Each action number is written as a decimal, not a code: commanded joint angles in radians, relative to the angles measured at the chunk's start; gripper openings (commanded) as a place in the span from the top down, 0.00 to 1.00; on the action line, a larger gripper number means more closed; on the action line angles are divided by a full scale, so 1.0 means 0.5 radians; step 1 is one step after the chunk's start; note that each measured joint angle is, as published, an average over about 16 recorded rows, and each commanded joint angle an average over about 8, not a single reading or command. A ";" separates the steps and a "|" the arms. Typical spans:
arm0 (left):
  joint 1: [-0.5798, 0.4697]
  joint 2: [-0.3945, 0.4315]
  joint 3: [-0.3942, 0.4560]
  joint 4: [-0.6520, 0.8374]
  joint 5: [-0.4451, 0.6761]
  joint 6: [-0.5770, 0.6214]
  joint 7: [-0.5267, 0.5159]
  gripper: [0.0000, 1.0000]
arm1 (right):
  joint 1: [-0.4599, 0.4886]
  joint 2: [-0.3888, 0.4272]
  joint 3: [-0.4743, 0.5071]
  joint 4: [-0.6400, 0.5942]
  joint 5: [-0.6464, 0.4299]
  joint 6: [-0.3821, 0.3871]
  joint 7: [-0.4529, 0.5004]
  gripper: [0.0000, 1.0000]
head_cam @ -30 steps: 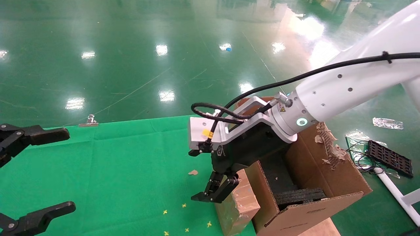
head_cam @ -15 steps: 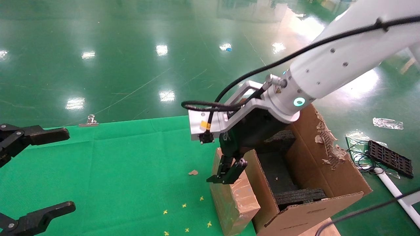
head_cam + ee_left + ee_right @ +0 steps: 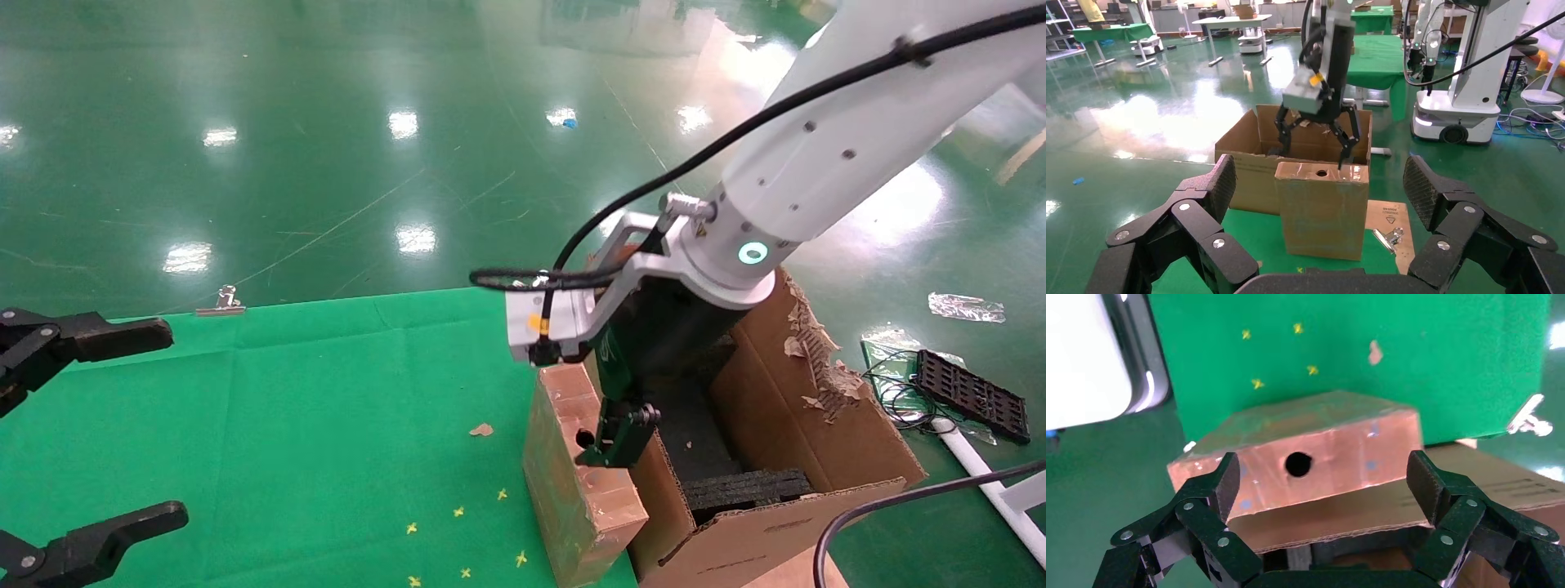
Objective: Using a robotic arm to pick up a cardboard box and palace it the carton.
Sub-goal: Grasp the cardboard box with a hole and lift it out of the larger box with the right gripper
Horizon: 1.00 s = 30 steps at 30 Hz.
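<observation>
The cardboard box (image 3: 572, 465), brown and glossy with tape, stands upright on the green cloth against the carton's near wall. A round hole (image 3: 1298, 464) shows in its top face. The carton (image 3: 817, 441) is large and open, with black foam inside and a torn flap. My right gripper (image 3: 613, 439) on the white robotic arm (image 3: 817, 163) hangs open just above the box's top and the carton wall. Its fingers (image 3: 1220, 487) straddle the box top (image 3: 1333, 453) without touching it. My left gripper (image 3: 176, 423) is parked open at the cloth's left edge, facing the box (image 3: 1321, 208).
A metal clip (image 3: 221, 304) lies at the cloth's far edge. A cardboard scrap (image 3: 481, 429) and yellow marks (image 3: 458, 512) lie left of the box. On the floor to the right are a black tray (image 3: 972, 394) and cables. A second clip (image 3: 1389, 236) rests on a brown board.
My right arm has swung right, carrying the gripper from the box's left side to above its top beside the carton wall. The left arm has not moved.
</observation>
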 commanded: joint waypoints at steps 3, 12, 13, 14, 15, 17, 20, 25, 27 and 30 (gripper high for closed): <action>0.000 0.000 0.001 0.000 0.000 0.000 0.000 0.00 | 0.022 -0.029 -0.102 0.001 0.013 0.014 0.022 0.00; 0.000 -0.001 0.002 0.000 -0.001 -0.001 0.001 0.00 | 0.090 -0.104 -0.268 -0.266 0.138 -0.017 0.335 0.00; 0.000 -0.001 0.002 0.000 -0.001 -0.001 0.001 0.00 | 0.096 -0.117 -0.293 -0.339 0.174 -0.023 0.399 0.00; 0.000 -0.001 0.002 0.000 -0.001 -0.001 0.001 0.00 | 0.100 -0.128 -0.317 -0.419 0.216 -0.025 0.463 0.00; 0.000 -0.001 0.002 0.000 -0.001 -0.001 0.001 0.00 | 0.103 -0.140 -0.343 -0.500 0.257 -0.028 0.520 0.00; -0.001 -0.001 0.002 0.000 -0.002 -0.001 0.001 0.00 | 0.100 -0.163 -0.399 -0.654 0.333 -0.031 0.625 0.00; -0.001 -0.001 0.003 0.000 -0.002 -0.001 0.001 0.00 | 0.077 -0.198 -0.483 -0.859 0.450 -0.033 0.745 0.00; -0.001 -0.001 0.004 0.000 -0.002 -0.002 0.002 0.00 | 0.029 -0.255 -0.611 -1.087 0.614 -0.034 0.834 0.00; -0.001 -0.002 0.004 0.000 -0.003 -0.002 0.002 0.00 | 0.015 -0.280 -0.659 -1.146 0.658 -0.032 0.852 0.00; -0.001 -0.002 0.004 0.000 -0.003 -0.002 0.002 0.00 | 0.000 -0.319 -0.728 -1.211 0.704 -0.027 0.872 0.09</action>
